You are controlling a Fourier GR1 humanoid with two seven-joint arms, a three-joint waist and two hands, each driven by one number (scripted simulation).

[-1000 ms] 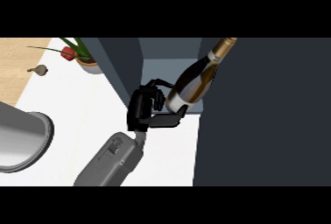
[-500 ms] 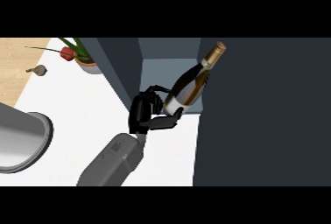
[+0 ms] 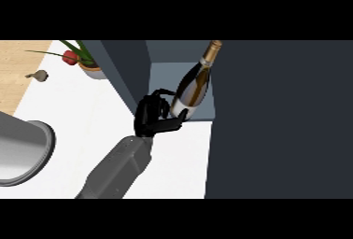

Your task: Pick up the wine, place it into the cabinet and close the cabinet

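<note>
fingers (image 3: 160,94) of left hand (image 3: 150,119) curl round tilted wine bottle (image 3: 194,88) at cabinet (image 3: 183,77).

**Colours across the counter and cabinet**

The counter (image 3: 172,163) is plain white, with a strip of pale wood grain floor (image 3: 17,70) at the upper left of the frame. The cabinet (image 3: 283,116) filling the right side is dark slate blue, and its inner shelf (image 3: 172,74) shows a lighter grey-blue. The wine bottle (image 3: 194,88) has dark olive-brown glass, a white band near its base and a gold foil neck. The hand (image 3: 153,119) is glossy black on a mid-grey forearm (image 3: 117,170). At the left edge, a metallic grey pot (image 3: 21,149) has a dark rim. At the upper left, a plant (image 3: 79,56) has green leaves, a red bloom and a whitish pot with a terracotta-coloured rim.
</note>
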